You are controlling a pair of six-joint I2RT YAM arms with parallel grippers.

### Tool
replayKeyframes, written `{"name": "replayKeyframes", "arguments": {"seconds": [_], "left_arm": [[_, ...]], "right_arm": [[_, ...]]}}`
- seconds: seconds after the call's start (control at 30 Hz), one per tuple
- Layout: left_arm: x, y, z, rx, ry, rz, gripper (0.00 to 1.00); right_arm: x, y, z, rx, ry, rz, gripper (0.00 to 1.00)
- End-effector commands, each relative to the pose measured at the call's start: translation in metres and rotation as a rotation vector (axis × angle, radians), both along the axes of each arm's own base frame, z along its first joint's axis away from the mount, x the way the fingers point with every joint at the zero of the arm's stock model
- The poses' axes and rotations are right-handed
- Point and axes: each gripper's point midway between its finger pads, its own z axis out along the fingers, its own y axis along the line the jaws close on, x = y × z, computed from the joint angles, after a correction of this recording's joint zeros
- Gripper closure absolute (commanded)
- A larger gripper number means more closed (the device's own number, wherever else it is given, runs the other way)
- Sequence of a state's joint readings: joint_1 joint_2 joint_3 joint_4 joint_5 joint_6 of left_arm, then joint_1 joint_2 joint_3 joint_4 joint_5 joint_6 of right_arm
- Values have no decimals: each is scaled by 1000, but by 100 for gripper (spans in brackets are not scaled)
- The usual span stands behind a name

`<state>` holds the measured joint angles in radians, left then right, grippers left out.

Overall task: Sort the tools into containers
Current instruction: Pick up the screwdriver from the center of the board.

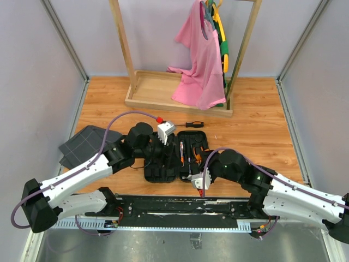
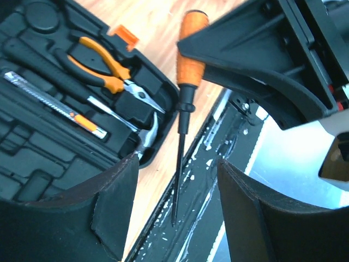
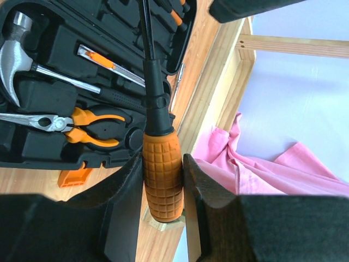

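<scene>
A black moulded plastic tool case (image 2: 32, 164) is seen open at the left, with a small orange latch (image 2: 126, 37) at its far rim against the wooden counter (image 2: 155, 27). Orange-handled pliers (image 2: 106, 68), a steel-headed claw hammer (image 2: 146, 134) and a slim steel bar with an orange slider (image 2: 54, 103) are seated in it. Beside the case, an orange-handled black-shafted screwdriver (image 2: 188, 82) is shown. Its tip is seen in the gap between the spread dark fingers (image 2: 112, 213) of the left gripper (image 2: 177, 164).

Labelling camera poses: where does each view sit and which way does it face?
Top external: above and behind, looking down on the tool case; left arm and right arm show.
Left wrist: on the left gripper, looking between its open fingers at the screwdriver.
Right wrist: on the right gripper, shut on that screwdriver.
Wrist views share pliers and hammer.
</scene>
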<state>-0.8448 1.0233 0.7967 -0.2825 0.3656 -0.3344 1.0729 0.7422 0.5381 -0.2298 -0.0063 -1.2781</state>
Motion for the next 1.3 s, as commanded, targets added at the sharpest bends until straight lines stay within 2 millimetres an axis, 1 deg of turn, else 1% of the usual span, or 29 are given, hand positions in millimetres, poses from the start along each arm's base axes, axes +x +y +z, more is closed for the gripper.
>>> {"name": "replayKeyframes", "arguments": {"seconds": [0.0,0.17,0.27,0.33,0.43,0.5,0.7,0.77,0.83,0.93,1.03,1.17,1.27], "left_arm": [[-20,-16,19,-45,-47,-139,37],[-26,-21,10,-4,-58,-158,39],[-31,-24,6,15,-56,-174,44],[-34,-26,4,22,-60,-187,48],[-36,-27,2,41,-63,-189,59],[-37,-28,-1,57,-58,-195,64],[-37,-30,-5,95,-62,-200,67],[-36,-31,-6,100,-62,-200,71],[-35,-31,-8,108,-60,-194,79],[-34,-32,-7,112,-58,-186,89],[-28,-31,-7,120,-67,-153,99],[-11,-24,-8,164,-91,-50,100],[-4,-21,-9,178,-107,-9,100]], "right_arm": [[-5,9,33,72,-61,46,99],[-7,11,39,94,-68,58,99],[-8,12,42,102,-73,62,99],[-8,12,44,108,-77,63,99],[-8,11,44,111,-80,61,99],[-9,11,44,113,-82,60,99],[-11,9,45,125,-83,60,98],[-11,9,46,126,-86,60,98],[-11,9,45,125,-86,61,98],[-11,9,44,121,-83,63,93],[-12,8,41,109,-74,62,89],[-13,7,41,101,-65,61,77],[-13,6,41,101,-58,54,67]]}}
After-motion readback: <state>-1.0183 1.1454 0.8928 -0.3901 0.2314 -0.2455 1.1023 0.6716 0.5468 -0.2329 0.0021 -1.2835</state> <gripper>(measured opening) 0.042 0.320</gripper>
